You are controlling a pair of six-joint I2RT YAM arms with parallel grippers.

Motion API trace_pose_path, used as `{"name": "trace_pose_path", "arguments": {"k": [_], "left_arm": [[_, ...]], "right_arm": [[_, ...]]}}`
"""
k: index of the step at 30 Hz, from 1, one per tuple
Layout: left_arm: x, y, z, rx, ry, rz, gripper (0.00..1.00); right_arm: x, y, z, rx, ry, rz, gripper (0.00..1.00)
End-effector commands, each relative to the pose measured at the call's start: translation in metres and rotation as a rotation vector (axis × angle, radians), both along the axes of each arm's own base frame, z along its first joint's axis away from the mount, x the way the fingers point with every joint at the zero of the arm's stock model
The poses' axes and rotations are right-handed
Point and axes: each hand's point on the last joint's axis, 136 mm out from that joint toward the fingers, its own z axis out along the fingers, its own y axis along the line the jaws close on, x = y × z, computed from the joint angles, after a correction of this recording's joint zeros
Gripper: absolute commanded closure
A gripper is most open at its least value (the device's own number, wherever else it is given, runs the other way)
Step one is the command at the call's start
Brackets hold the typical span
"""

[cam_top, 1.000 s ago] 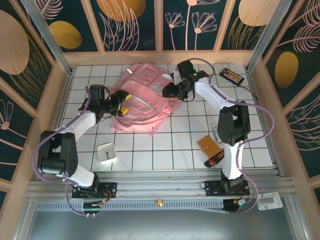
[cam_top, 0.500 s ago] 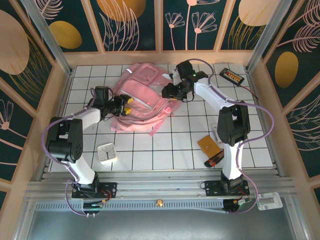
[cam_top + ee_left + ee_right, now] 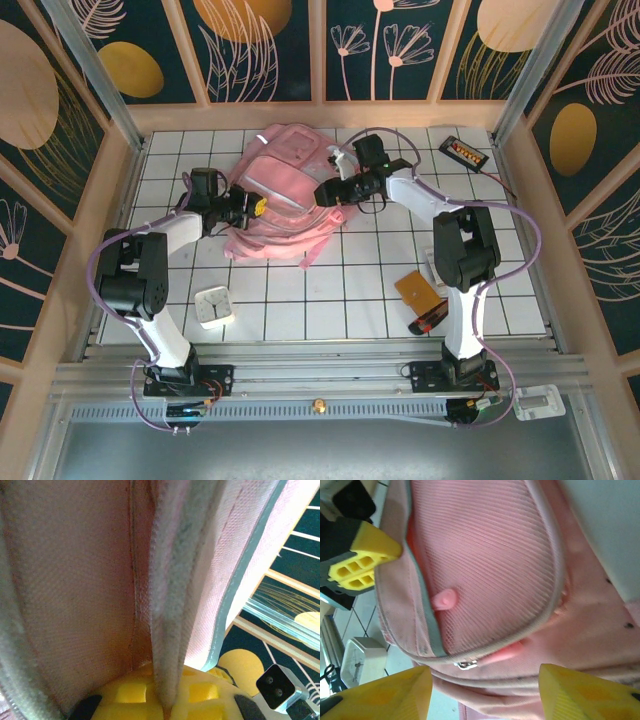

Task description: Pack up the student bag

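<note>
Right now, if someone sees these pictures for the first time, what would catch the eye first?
The big pink student bag lies at the far middle of the white tiled table. The left gripper is shut on a fold of fabric at its left edge; the right gripper stands open at its right edge. A small white clock sits at front left.
</note>
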Motion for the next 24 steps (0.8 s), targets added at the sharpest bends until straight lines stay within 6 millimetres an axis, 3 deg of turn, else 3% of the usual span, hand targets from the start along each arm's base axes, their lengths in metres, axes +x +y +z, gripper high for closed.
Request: {"name": "trace_pose_path", "arguments": {"k": [1, 7, 12, 24], "left_arm": [[0.016, -0.014, 0.045, -0.095, -0.119, -0.038, 1.0], [0.024, -0.016, 0.062, -0.132, -0.136, -0.026, 1.0], [0.029, -0.016, 0.071, -0.157, -0.141, -0.006, 1.0], [0.036, -0.015, 0.082, -0.166, -0.148, 0.018, 1.0]], "right_arm": [[0.011, 0.012, 0.022, 0.083, -0.076, 0.06, 0.41], [0.011, 0.016, 0.007, 0.095, -0.043, 0.081, 0.4], [0.0, 0.016, -0.004, 0.104, 0.001, 0.101, 0.4], [-0.014, 0.004, -0.013, 0.111, 0.011, 0.091, 0.39]]}}
